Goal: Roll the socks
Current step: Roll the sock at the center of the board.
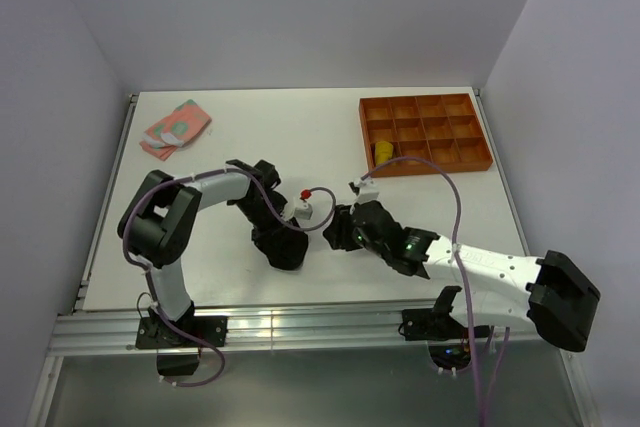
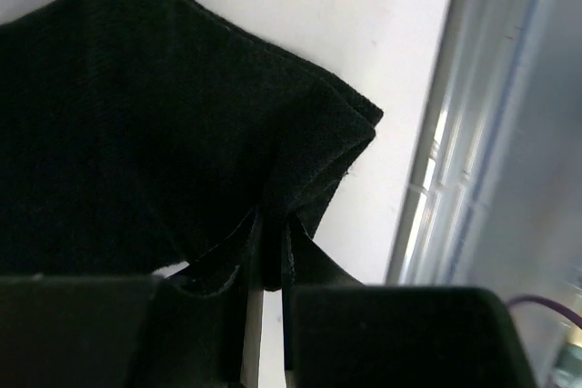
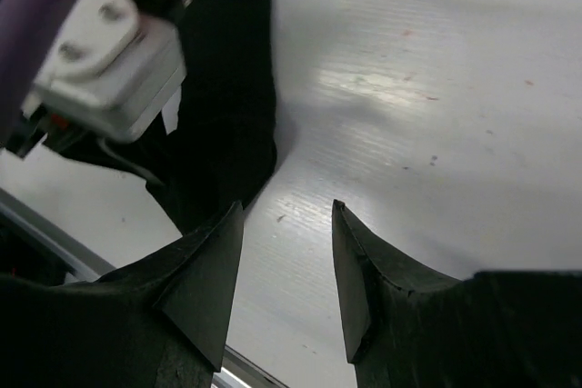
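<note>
Table (image 1: 300, 127): only your overhead view shows the tray (image 1: 425, 98), the yellow sock (image 1: 383, 152) in its near-left compartment, and the pink sock (image 1: 176, 127) far left. Black sock (image 2: 136, 115): your left wrist view shows the left gripper (image 2: 271, 233) pinching its fold. Right gripper (image 3: 286, 215): jaws apart, holding nothing, just beside it.

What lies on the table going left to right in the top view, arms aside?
pink sock → black sock → yellow sock, which sits in a left compartment of the orange tray
</note>
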Robot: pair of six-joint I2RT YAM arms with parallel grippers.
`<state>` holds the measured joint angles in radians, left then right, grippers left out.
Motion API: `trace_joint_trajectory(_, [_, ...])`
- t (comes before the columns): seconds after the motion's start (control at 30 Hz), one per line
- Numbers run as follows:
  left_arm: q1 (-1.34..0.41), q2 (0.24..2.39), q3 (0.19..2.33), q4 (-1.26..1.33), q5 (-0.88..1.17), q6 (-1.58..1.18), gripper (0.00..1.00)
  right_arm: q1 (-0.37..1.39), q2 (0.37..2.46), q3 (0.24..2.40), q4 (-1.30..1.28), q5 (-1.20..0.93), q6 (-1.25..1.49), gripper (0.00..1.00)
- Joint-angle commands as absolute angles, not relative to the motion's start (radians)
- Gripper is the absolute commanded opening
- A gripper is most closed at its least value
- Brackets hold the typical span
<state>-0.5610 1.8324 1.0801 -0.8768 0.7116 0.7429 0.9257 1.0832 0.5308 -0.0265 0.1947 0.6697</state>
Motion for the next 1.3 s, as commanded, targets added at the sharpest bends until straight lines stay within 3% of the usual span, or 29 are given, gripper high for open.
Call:
trace_joint_trajectory(0.0, [-0.508, 1.868, 1.15, -1.084, 0.839, 0.856, 0.03, 0.991, 1.123, 0.532, 0.15, 0.209, 0.582, 0.51])
trace_joint_trajectory(0.37, [-0.454, 1.948, 1.186, -1.135, 0.868, 0.87, 0.03, 1.213, 1.391, 0.586, 0.354, 0.224, 0.43, 0.52])
trace_joint_trajectory(0.87, [-0.451, 1.977, 1.186, -1.103, 0.839, 0.825, 0.04, 1.267, 1.512, 0.656, 0.413, 0.163, 0.353, 0.54])
trace_joint_trajectory(1.27, [-0.453, 1.988, 1.193, -1.101, 0.842, 0.819, 0.04, 1.276, 1.614, 0.716, 0.359, 0.23, 0.336, 0.51])
